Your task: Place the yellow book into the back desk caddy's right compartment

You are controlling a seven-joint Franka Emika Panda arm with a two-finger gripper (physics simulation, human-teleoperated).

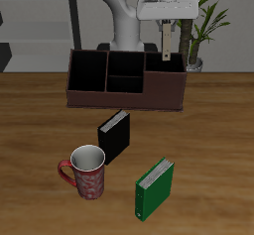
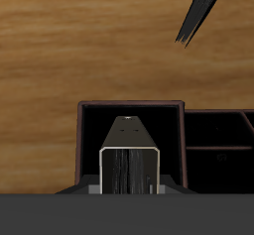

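The dark reddish-brown back desk caddy (image 1: 124, 100) stands at the table's back, in front of the robot's base. My gripper (image 1: 166, 47) hangs over its wide end section, the right compartment (image 1: 166, 75). It is shut on the yellow book (image 1: 166, 57), held upright, with the lower end at about the level of the caddy's rim. In the wrist view the book (image 2: 129, 165) shows end-on, greyish-tan, between my fingers. Below it lies the black-walled compartment (image 2: 92, 145) inside the caddy's rim (image 2: 129, 103).
A black book (image 1: 114, 136) stands in the middle of the table. A green book (image 1: 154, 187) and a red patterned mug (image 1: 86, 172) stand nearer the front edge. A potted plant (image 1: 203, 26) stands behind the caddy, beside my arm.
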